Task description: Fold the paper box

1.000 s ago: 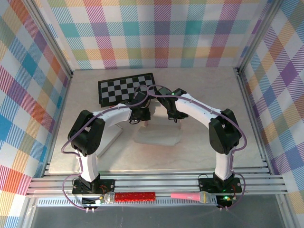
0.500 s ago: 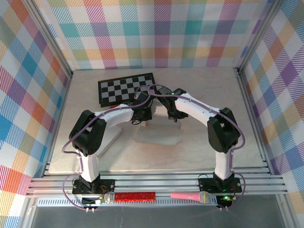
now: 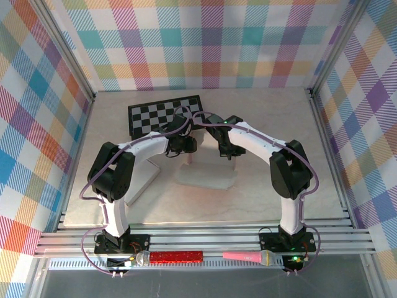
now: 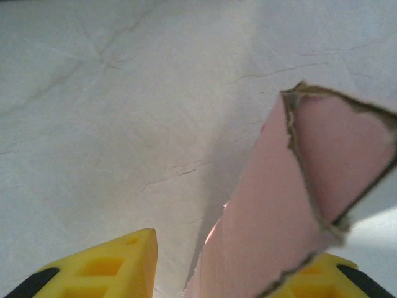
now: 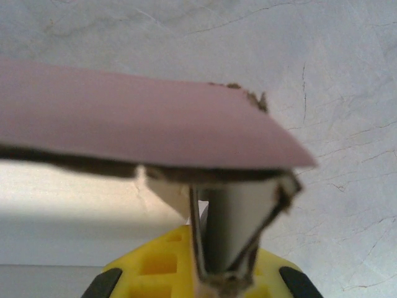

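Observation:
The paper box lies at mid-table, pink outside and pale inside, with torn brown edges. My left gripper hangs over its far left side. In the left wrist view this gripper is open: a raised pink flap leans against the right finger, and bare table shows between the flap and the left finger. My right gripper is at the box's far right side. Seen from the right wrist, it is shut on a folded wall of the box under a pink flap.
A black-and-white checkerboard mat lies behind the grippers. A flat white sheet sits under the left arm. A red glittery microphone and a pink one rest on the near rail. Metal frame posts edge the table.
My left gripper has opened and let go of the pink flap, shifting slightly back. The right gripper keeps its grip and has not moved.

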`<state>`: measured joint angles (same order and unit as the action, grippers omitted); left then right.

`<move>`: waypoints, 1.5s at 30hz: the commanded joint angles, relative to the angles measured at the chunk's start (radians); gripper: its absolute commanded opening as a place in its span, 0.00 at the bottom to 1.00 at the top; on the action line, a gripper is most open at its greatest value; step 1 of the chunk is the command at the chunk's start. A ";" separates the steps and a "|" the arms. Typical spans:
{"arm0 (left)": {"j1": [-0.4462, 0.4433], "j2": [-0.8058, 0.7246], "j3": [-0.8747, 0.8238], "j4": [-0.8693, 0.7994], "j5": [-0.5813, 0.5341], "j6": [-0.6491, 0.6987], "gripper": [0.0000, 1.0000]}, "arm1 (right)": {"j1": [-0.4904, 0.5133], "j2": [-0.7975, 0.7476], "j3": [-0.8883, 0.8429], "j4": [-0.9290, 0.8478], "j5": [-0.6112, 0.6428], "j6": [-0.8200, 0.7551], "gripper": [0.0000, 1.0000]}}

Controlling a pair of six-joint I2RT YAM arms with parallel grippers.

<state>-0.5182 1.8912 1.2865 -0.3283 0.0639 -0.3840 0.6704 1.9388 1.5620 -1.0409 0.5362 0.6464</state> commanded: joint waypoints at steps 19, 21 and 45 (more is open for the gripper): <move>-0.004 0.046 0.070 -0.084 -0.098 0.093 0.02 | -0.006 0.026 0.041 -0.059 -0.026 -0.030 0.00; -0.017 0.042 0.068 -0.101 -0.158 0.083 0.00 | -0.006 0.029 0.044 -0.061 -0.026 -0.030 0.00; -0.068 -0.169 -0.001 -0.089 -0.107 -0.066 0.43 | -0.028 0.055 0.067 -0.075 -0.082 -0.009 0.00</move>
<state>-0.5823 1.7943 1.3148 -0.4160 -0.0898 -0.4019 0.6510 1.9820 1.6070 -1.0775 0.4786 0.6361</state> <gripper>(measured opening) 0.430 0.052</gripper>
